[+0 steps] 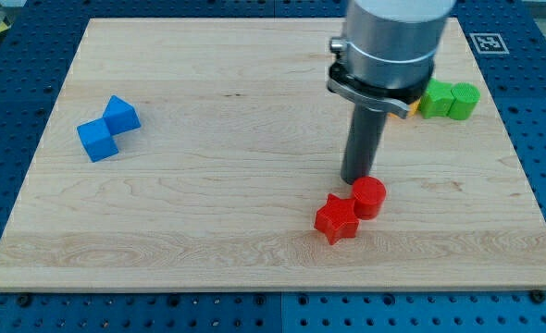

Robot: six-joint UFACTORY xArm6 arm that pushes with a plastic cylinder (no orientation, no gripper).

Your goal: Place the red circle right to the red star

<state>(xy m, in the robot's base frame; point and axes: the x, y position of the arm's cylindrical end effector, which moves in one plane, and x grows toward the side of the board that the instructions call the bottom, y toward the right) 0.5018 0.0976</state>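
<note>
The red circle [369, 196] is a short cylinder a little below and to the right of the board's middle. The red star [336, 218] lies just to its lower left, touching it or nearly so. My tip [354, 179] is at the end of the dark rod, right at the circle's upper left edge and above the star.
A blue cube and a blue triangular block sit at the view's left. A green block [448, 100] sits at the upper right near the board's edge, with a bit of yellow [412, 108] beside it behind the arm. The wooden board [208, 213] rests on a blue perforated table.
</note>
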